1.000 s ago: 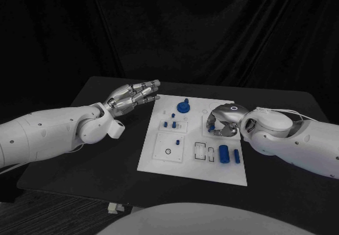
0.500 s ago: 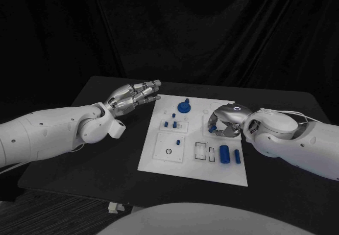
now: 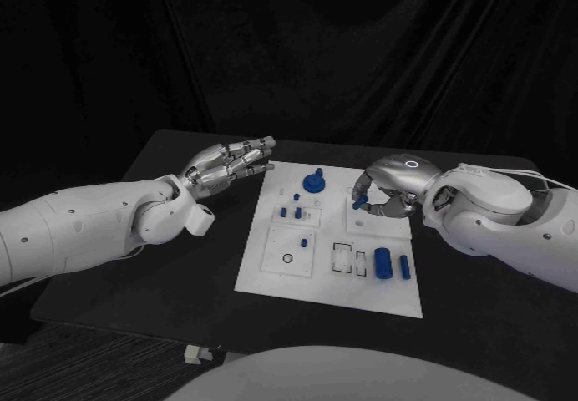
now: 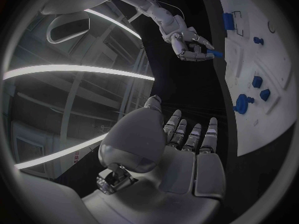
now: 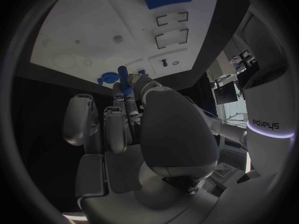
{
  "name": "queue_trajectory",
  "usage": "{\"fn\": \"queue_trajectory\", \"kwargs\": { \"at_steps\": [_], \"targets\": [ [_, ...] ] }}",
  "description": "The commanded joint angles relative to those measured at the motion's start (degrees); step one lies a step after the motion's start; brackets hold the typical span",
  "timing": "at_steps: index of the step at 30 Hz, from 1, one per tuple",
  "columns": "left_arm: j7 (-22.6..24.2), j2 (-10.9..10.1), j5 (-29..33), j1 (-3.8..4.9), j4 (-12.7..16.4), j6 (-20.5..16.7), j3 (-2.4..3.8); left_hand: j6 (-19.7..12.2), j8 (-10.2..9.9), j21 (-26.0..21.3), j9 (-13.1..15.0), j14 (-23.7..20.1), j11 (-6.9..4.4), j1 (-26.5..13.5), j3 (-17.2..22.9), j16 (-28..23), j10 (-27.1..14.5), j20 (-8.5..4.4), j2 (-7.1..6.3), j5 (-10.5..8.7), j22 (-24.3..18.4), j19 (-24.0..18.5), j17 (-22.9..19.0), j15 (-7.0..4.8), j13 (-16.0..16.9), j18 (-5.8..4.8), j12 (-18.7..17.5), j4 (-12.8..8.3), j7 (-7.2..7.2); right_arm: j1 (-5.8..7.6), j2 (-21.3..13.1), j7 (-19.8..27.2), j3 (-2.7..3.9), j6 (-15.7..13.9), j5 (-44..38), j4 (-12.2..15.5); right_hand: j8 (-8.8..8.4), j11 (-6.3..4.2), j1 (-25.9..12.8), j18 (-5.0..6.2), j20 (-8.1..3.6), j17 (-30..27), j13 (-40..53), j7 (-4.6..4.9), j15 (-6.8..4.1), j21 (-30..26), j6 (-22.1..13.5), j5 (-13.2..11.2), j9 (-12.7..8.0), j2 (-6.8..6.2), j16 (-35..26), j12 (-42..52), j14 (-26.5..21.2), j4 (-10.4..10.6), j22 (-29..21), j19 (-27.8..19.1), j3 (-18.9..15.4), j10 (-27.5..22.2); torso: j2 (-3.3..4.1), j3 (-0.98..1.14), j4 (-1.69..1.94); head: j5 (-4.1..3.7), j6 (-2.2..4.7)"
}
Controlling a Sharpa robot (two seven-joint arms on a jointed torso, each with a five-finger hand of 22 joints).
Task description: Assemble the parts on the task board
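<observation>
Right hand (image 3: 387,194) raised over the board's (image 3: 271,271) far right part, pinching a small blue peg (image 3: 359,199) between thumb and a finger; peg (image 5: 124,81) clear of the plate. Left hand (image 3: 225,164) held above the table (image 3: 157,276) just off the board's far left corner, holding nothing, fingers straight and slightly apart, palm turned toward the board. On the board: blue knob (image 3: 313,181) near the far edge, small pegs (image 3: 289,212) standing left of centre, a black ring (image 3: 286,258) toward the near left corner, a blue cylinder (image 3: 382,261) and a slimmer blue piece (image 3: 403,266) lying by the near right edge. Black table; black drapes (image 3: 362,67) behind.
</observation>
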Motion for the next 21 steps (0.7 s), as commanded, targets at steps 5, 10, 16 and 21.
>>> {"fn": "queue_trajectory", "kwargs": {
  "at_steps": [5,10,16,21],
  "targets": [
    [1.91,0.11,0.25,-0.11,0.02,0.85,0.05,0.63,0.65,0.90,0.13,0.41,0.61,0.67,0.56,0.76,-0.19,0.06,-0.07,1.07,0.95,0.81,0.78,0.47,-0.20,-0.49,0.86,-1.10,-0.14,1.10,1.63,-1.75,0.02,-0.39,0.30,3.47,1.80,-1.10,0.90,-0.61,-0.05,2.85,1.54,0.03,-0.06,1.96,0.84,-0.75,1.94,1.01,-0.59,2.51,2.72,-0.90,10.75,0.44,1.01,3.46,0.00,-0.02,-0.03,0.23,0.00],
    [1.80,0.28,0.25,-0.11,-0.04,0.93,0.05,0.58,0.64,0.92,0.12,0.41,0.59,0.72,0.61,0.77,-0.19,0.07,-0.02,1.12,0.92,0.87,0.77,0.55,-0.20,-0.53,0.84,-1.13,-0.14,1.26,5.25,-1.72,0.02,1.56,0.34,4.34,1.94,-1.18,0.85,-0.49,-0.11,2.66,1.61,-0.04,-0.14,1.42,0.92,-1.01,2.14,1.06,-0.72,2.60,2.68,-1.01,10.60,0.22,0.95,3.65,-0.01,-0.03,0.06,0.24,0.00],
    [1.88,0.38,0.25,-0.12,-0.05,0.79,0.05,0.52,0.63,0.85,0.11,0.35,0.59,0.73,0.62,0.74,-0.20,0.07,0.00,1.13,0.55,0.74,0.75,0.56,-0.20,-0.54,0.82,-1.13,-0.14,1.21,9.18,-1.15,0.02,2.71,0.35,4.22,1.89,-1.20,0.90,-0.43,-0.14,2.60,1.63,-0.05,-0.17,1.17,0.77,-1.08,2.17,1.10,-0.76,2.58,2.66,-1.11,10.53,0.12,0.99,3.64,-0.03,0.00,0.03,0.05,0.00],
    [2.18,0.20,0.25,-0.12,0.08,0.51,0.05,0.69,0.63,0.47,0.13,0.09,0.59,0.78,0.66,0.63,-0.17,-0.03,0.06,1.15,-0.83,0.06,0.67,0.42,-0.18,-0.71,0.95,-1.11,-0.15,1.02,12.08,-0.71,0.02,5.32,0.35,3.44,1.85,-1.19,0.89,-0.38,-0.16,2.43,1.64,-0.02,-0.18,0.90,0.66,-1.13,2.21,1.18,-0.87,2.57,2.61,-1.15,10.45,0.01,1.01,3.63,0.03,0.01,0.06,0.04,0.00]
  ]
}}
